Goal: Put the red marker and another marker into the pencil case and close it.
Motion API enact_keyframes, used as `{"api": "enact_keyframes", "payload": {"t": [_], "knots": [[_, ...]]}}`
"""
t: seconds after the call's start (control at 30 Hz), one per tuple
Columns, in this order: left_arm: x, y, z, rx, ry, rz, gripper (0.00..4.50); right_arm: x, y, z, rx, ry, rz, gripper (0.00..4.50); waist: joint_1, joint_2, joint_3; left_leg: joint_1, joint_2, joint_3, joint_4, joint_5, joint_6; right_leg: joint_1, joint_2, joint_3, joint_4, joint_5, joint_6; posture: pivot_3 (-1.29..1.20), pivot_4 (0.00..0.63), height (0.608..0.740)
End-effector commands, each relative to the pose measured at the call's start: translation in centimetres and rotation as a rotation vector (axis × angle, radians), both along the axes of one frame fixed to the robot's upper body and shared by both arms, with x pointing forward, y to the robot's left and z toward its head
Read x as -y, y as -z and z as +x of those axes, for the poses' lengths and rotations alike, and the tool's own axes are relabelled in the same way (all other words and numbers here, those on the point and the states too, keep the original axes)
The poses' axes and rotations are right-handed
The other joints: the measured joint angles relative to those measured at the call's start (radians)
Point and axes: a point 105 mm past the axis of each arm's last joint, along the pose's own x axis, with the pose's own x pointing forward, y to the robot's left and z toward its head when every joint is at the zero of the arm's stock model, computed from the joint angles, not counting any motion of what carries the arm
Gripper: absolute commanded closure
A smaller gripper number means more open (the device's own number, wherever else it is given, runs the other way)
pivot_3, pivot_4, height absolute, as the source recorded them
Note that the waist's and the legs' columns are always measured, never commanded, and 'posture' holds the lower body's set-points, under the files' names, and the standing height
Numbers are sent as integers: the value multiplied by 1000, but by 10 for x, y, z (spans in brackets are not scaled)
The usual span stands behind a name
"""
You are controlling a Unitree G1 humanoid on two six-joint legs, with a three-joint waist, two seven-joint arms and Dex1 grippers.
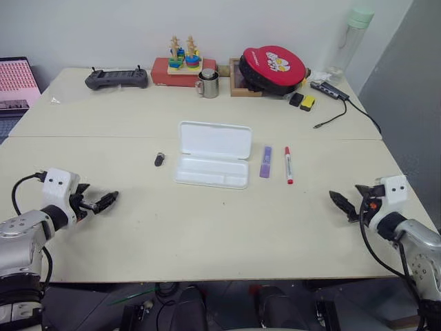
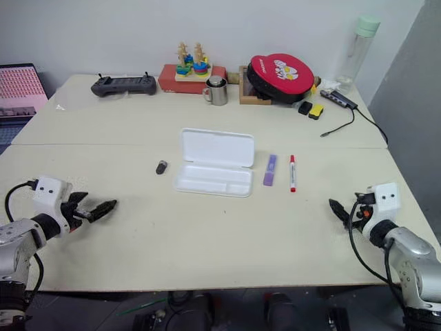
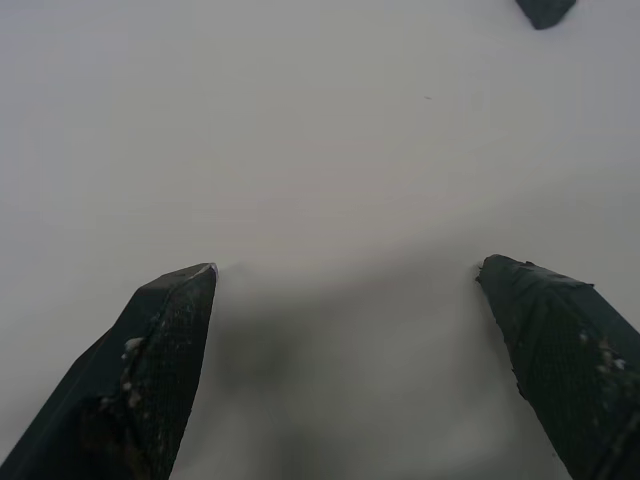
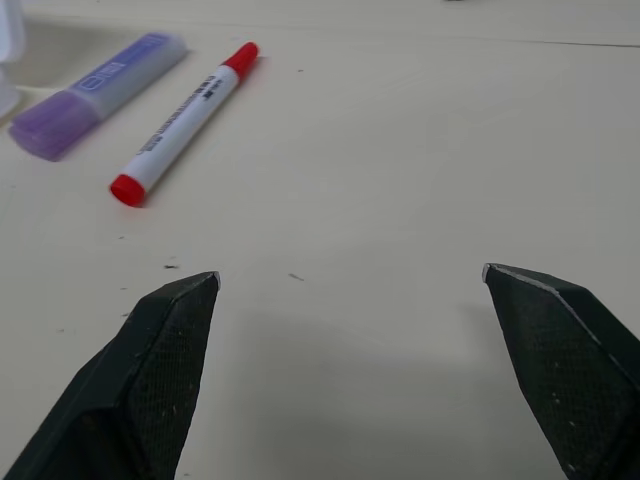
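The white pencil case (image 1: 211, 172) lies open at the table's middle, its lid (image 1: 215, 140) raised at the back. Just right of it lie the lavender-purple marker (image 1: 266, 162) and, further right, the red marker (image 1: 288, 165), side by side. In the right wrist view the red marker (image 4: 185, 122) and the purple marker (image 4: 95, 95) lie well ahead of the fingers. My left gripper (image 1: 103, 201) hovers open near the front left of the table, far from the case. My right gripper (image 1: 342, 204) stands open at the front right, nothing between its fingers.
A small black object (image 1: 159, 159) lies left of the case. Along the back edge stand a game controller (image 1: 117, 78), a stacking toy (image 1: 182, 62), a metal mug (image 1: 207, 83), a red round pouch (image 1: 273, 67), a bottle (image 1: 355, 34) and a cable hub (image 1: 331, 89).
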Motion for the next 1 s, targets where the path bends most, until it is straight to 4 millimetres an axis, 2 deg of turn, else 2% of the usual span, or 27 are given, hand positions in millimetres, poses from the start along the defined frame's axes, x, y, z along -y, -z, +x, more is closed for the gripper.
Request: {"api": "enact_keyframes", "payload": {"t": [0.03,0.3,0.57,0.8,0.9,1.0], "knots": [[6,-15,7,54,38,14,0,-1,-19,4,76,-13,-25,62,0,0,0,0,0,0,0,0,0,0,0,0,0,0,0,0,150,740],[16,-26,19,112,51,-13,0,1,-27,9,101,10,-8,62,0,0,0,0,0,0,1,0,0,0,0,1,0,3,5,0,150,740],[29,-20,23,105,83,-39,0,5,-26,8,93,19,-5,62,0,0,0,0,0,0,0,0,0,0,0,0,0,2,4,0,150,740],[25,-18,21,106,61,-39,0,10,-24,8,87,25,-16,62,0,0,0,0,0,0,1,0,0,0,0,1,0,3,6,0,150,740],[24,-20,22,114,57,-34,0,8,-23,8,82,12,-21,62,0,0,0,0,0,0,1,0,0,0,0,0,0,3,6,0,150,740],[33,-21,19,105,101,-83,0,0,-23,12,92,-31,-28,62,0,0,0,0,0,0,1,0,0,0,0,0,0,3,6,0,150,740]]}}
